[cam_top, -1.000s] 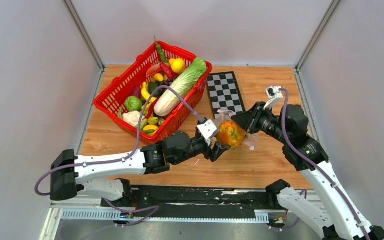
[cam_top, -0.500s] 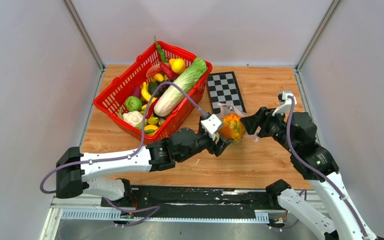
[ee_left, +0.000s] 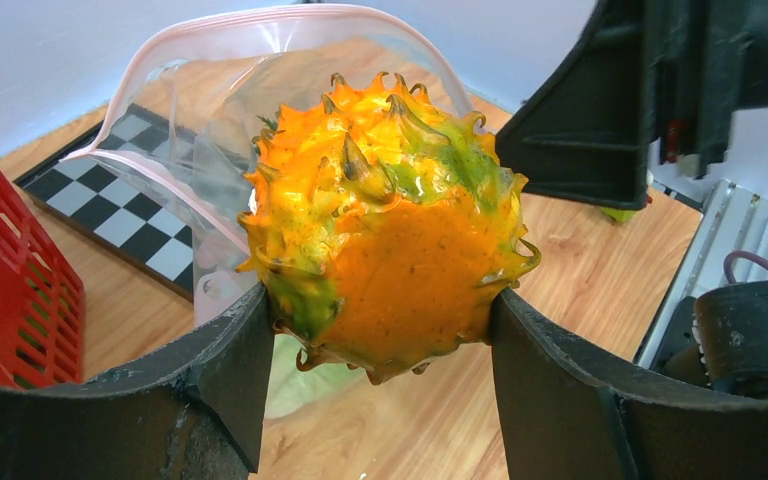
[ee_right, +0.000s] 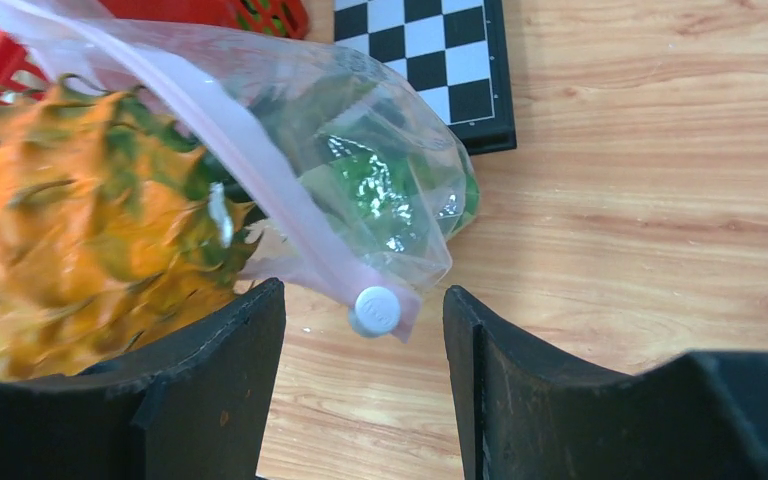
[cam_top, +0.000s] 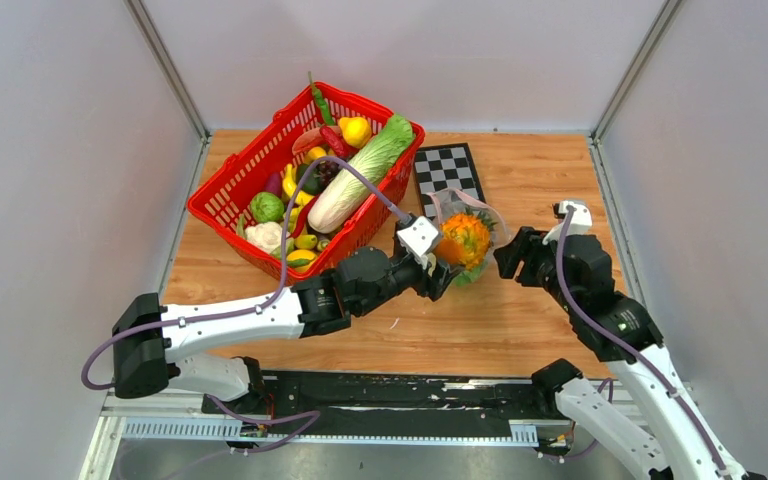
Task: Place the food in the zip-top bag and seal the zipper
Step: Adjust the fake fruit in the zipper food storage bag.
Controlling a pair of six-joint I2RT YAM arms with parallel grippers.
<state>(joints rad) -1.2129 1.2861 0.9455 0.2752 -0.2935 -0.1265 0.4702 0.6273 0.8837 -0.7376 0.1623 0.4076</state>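
Note:
My left gripper is shut on a spiky orange-and-green toy fruit, one finger pressing each side. It holds the fruit at the open mouth of the clear zip-top bag, which reaches well above the table behind it. The pink zipper arches above the fruit. A green piece of food shows inside the bag. My right gripper stands open just right of the bag. The zipper strip and its white slider hang between its fingers without touching them.
A red mesh basket full of toy fruits and vegetables stands at the back left. A black-and-white checkerboard lies behind the bag. Bare wooden table lies in front of both grippers.
My right gripper has opened, let go of the bag and drawn back to the right. The left gripper has barely moved, holding the fruit at the bag's mouth.

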